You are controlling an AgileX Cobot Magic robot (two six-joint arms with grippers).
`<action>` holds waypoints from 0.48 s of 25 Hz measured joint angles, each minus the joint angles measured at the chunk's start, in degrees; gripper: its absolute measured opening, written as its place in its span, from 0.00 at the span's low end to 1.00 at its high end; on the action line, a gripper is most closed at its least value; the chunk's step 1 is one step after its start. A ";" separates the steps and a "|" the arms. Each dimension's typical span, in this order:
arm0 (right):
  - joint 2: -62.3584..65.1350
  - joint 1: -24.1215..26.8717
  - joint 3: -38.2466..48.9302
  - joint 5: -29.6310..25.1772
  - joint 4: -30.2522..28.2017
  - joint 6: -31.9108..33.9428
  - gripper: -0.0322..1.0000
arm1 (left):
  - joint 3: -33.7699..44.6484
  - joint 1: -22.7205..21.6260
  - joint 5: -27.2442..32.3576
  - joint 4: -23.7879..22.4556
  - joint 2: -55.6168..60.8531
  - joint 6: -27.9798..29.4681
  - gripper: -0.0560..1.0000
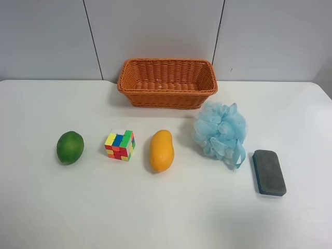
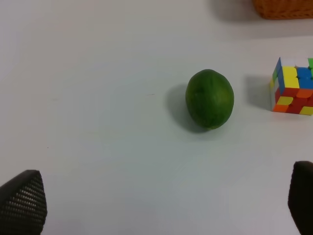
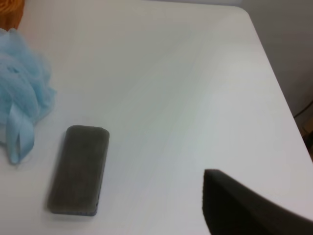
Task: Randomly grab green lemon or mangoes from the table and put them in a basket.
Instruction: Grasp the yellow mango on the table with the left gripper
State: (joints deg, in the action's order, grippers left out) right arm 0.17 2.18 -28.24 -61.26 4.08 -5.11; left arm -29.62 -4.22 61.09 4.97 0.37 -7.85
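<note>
The green lemon [image 1: 70,147] lies on the white table [image 1: 166,218] at the exterior high view's left. It also shows in the left wrist view [image 2: 210,99]. My left gripper [image 2: 166,208] is open and empty, its two fingertips [image 2: 23,200] spread wide and short of the lemon. The yellow-orange mango [image 1: 162,150] lies mid-table. The orange wicker basket [image 1: 167,66] stands empty at the back. Of my right gripper only one dark finger [image 3: 244,208] shows, over bare table and holding nothing visible. Neither arm appears in the exterior high view.
A multicoloured puzzle cube [image 1: 120,144] sits between lemon and mango, and shows in the left wrist view [image 2: 293,85]. A light blue bath pouf [image 1: 220,132] and a dark grey eraser block [image 1: 268,172] lie to the mango's right; both show in the right wrist view [image 3: 22,93] [image 3: 78,169].
</note>
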 joint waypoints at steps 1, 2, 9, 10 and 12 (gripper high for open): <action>0.00 0.00 0.00 0.00 0.00 0.00 0.82 | 0.00 0.00 0.00 0.00 0.00 0.00 0.99; 0.00 0.00 0.00 0.00 0.00 0.00 0.82 | 0.00 0.00 0.00 0.00 0.00 0.00 0.99; 0.00 0.00 0.00 0.00 0.00 0.00 0.82 | 0.00 0.00 0.00 0.00 0.00 0.00 0.99; 0.00 0.00 0.00 0.00 0.00 0.00 0.82 | 0.00 0.00 0.00 0.00 0.00 0.00 0.99; 0.00 0.00 0.00 0.00 0.00 0.00 0.82 | 0.00 0.00 0.00 0.00 0.00 0.00 0.99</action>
State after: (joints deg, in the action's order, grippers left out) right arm 0.17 2.18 -28.24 -61.26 4.08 -5.11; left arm -29.62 -4.22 61.09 4.97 0.37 -7.85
